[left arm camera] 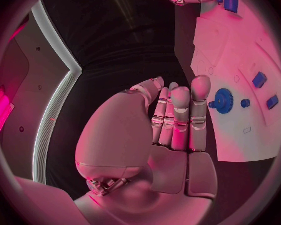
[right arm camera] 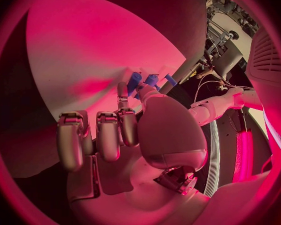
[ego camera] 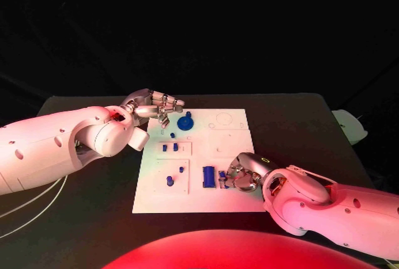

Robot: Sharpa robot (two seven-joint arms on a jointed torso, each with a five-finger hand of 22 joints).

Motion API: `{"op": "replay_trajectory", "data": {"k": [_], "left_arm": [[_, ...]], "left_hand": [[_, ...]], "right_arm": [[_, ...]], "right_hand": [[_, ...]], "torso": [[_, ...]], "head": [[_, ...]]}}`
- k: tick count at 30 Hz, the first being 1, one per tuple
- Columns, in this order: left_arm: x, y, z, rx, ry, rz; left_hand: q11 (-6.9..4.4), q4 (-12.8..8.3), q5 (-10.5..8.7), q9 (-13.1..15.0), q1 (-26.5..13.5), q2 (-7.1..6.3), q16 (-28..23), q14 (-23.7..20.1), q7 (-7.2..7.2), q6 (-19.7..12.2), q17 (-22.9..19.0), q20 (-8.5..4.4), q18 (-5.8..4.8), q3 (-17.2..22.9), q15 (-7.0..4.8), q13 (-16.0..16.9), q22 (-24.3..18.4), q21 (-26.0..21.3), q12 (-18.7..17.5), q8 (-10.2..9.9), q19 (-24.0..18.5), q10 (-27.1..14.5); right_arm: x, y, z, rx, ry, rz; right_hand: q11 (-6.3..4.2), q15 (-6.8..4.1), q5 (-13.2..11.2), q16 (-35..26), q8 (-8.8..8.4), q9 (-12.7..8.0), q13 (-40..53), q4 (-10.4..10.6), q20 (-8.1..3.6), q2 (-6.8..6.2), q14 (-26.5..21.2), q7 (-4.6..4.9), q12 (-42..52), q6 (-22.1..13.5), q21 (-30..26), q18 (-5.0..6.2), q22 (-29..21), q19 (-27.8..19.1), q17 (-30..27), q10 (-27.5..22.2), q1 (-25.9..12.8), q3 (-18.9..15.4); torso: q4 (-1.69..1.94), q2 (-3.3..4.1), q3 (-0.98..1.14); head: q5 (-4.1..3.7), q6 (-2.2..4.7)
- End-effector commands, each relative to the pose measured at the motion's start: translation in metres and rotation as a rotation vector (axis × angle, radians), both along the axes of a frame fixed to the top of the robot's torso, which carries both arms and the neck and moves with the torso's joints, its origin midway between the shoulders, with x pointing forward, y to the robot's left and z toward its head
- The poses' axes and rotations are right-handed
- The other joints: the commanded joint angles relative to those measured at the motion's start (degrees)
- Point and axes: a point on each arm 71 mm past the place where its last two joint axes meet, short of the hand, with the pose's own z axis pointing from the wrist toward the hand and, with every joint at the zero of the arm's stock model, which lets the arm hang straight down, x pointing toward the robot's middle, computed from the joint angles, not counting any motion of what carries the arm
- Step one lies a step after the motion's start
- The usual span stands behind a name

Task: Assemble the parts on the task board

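Right hand works a small blue part at the task board's lower right, beside the tall blue block.

The right hand (ego camera: 239, 176) pinches a small blue part (ego camera: 222, 178) just right of the blue block (ego camera: 208, 176) on the task board (ego camera: 224, 148); seating it in its slot looks like the step in hand, calling for careful alignment. The left hand (ego camera: 154, 105), fingers together and empty, hovers at the board's upper left near the blue gear (ego camera: 184, 123).

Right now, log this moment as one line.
left hand: open, at task board far edge by blue gear | right hand: fingers on small blue part beside blue block
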Motion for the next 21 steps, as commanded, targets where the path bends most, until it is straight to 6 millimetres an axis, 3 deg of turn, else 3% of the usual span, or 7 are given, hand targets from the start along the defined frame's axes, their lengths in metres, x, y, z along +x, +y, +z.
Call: {"op": "replay_trajectory", "data": {"k": [1,10,14,21], "left_arm": [[-0.0008,-0.0031,0.001,-0.004,-0.002,-0.02],[-0.001,-0.0026,0.001,-0.003,-0.001,-0.018],[-0.0009,-0.0024,0.001,-0.003,0.0,-0.018],[-0.0009,-0.002,0.001,-0.002,0.0,-0.017]], "left_hand": [[0.01,-0.17,0.09,-0.08,-0.01,0.49,0.17,-0.22,0.04,-0.33,-0.04,0.25,0.95,-0.21,-0.01,0.09,-0.06,0.0,0.27,0.26,0.05,-0.35],[0.01,-0.17,0.09,-0.08,-0.01,0.49,0.17,-0.22,0.04,-0.33,-0.04,0.25,0.95,-0.21,-0.01,0.09,-0.06,0.0,0.27,0.26,0.05,-0.35],[0.01,-0.17,0.09,-0.08,-0.01,0.49,0.17,-0.22,0.04,-0.33,-0.04,0.25,0.95,-0.21,-0.01,0.09,-0.06,0.0,0.27,0.26,0.05,-0.35],[0.02,-0.19,0.1,-0.09,-0.01,0.47,0.15,-0.25,0.04,-0.38,-0.1,0.25,0.97,-0.22,-0.01,0.1,-0.14,-0.06,0.33,0.29,0.02,-0.42]], "right_arm": [[-0.0013,0.0004,-0.0036,-0.03,0.017,0.012],[-0.0017,0.0034,-0.0024,-0.02,0.009,0.015],[-0.0013,0.0036,-0.002,-0.016,0.002,0.012],[-0.0018,0.0042,-0.0011,-0.011,-0.002,0.013]], "right_hand": [[-0.24,-0.46,0.44,0.11,0.05,-0.08,6.88,0.64,-0.34,-0.1,4.47,0.2,0.46,0.05,0.03,-0.56,14.19,4.83,8.24,0.75,-0.81,-0.13],[-0.12,-0.37,1.92,0.08,0.62,0.32,7.16,3.21,-0.3,-0.89,4.46,0.3,0.68,0.16,-0.03,-0.55,14.17,4.8,8.21,0.92,-4.72,-2.85],[-0.16,-0.39,3.93,0.07,0.87,0.52,7.25,3.69,-0.31,-0.57,4.46,0.25,0.71,0.08,-0.04,-0.54,14.17,4.79,8.18,0.95,-6.44,-4.88],[-0.21,-0.43,3.16,0.1,1.12,0.7,7.43,3.76,-0.33,-0.09,4.47,0.19,0.84,-0.01,-0.01,-0.55,14.18,4.8,8.25,1.03,-7.84,-6.89]], "torso": [[-0.02,0.04,-0.02],[0.0,0.03,-0.02],[-0.03,0.0,-0.02],[-0.05,0.0,0.01]], "head": [[-0.05,0.04],[-0.08,0.06],[-0.16,0.12],[-0.18,0.14]]}}
